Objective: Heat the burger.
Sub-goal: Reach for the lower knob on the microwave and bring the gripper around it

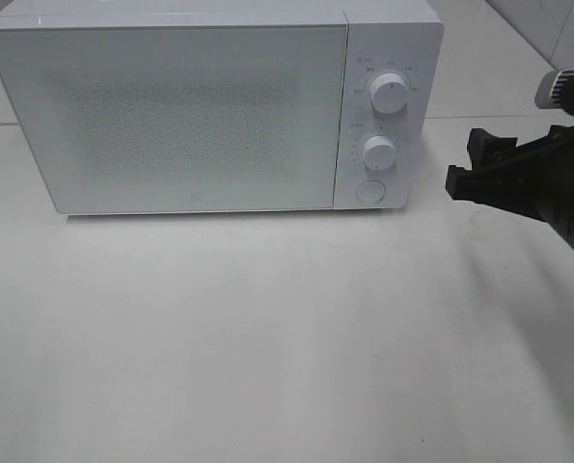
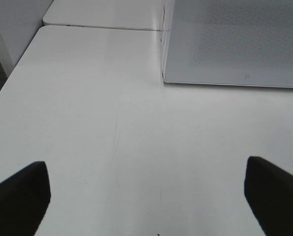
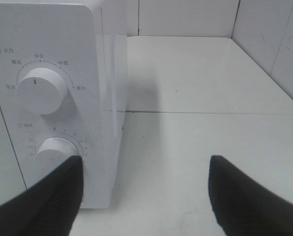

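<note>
White table [image 1: 267, 338]; white microwave [image 1: 214, 29] stands directly on it toward back edge, door [image 1: 171, 116] shut.

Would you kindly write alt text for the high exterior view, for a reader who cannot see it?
A closed white microwave stands at the back of a white table, with two knobs and a round button on its right-hand panel. The right gripper hangs open to the right of that panel, apart from it; no burger shows.

The white microwave [image 1: 214, 106] has a grey-speckled door [image 1: 171, 116] and white knobs [image 1: 390, 96]; table [image 1: 267, 338] white, fingers [image 3: 52, 196] black.
</note>
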Controlling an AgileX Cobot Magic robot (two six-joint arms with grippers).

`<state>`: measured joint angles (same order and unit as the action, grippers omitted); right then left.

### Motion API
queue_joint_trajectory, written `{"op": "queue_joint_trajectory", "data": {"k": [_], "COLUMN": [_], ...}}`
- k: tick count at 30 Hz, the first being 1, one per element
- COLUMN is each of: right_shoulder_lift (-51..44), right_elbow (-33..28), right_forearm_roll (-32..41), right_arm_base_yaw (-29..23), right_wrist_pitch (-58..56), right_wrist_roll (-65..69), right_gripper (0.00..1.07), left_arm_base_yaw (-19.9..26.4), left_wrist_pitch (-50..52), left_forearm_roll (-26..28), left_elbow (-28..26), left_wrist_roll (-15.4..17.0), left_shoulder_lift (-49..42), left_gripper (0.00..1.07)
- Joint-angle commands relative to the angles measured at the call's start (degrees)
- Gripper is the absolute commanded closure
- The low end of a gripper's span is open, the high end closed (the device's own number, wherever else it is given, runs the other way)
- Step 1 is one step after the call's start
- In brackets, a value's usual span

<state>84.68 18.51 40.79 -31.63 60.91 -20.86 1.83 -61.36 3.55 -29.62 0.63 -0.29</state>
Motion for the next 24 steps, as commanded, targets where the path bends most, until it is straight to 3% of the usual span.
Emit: {"op": "queue_joint_trajectory", "data": {"k": [1, 10, 24], "right_shoulder_lift": [3.4, 11.7, 21.0], "right_elbow": [1.0, 6.0, 14.0], "right_forearm_roll": [6.0, 11.5, 11.2], "right_arm_base_yaw": [-4.5, -12.7, -13.2], "right_wrist_pitch": [5.8, 13.0, 13.2], "right_wrist_roll": [-0.7, -0.7, -0.3], "right_gripper": [0.36, 0.36, 0.36], "left_arm_base_yaw": [0.1, 0.1, 0.1], "left_wrist_pitch": [0.1, 0.1, 0.1], "left_forearm_roll": [0.1, 0.1, 0.1], "left_elbow": [-0.1, -0.1, -0.1], "left_wrist_roll": [0.3, 0.3, 0.3], "left_shoulder_lift": [-1.3, -1.3, -1.3], "left_gripper": [0.06, 0.06, 0.06]}}
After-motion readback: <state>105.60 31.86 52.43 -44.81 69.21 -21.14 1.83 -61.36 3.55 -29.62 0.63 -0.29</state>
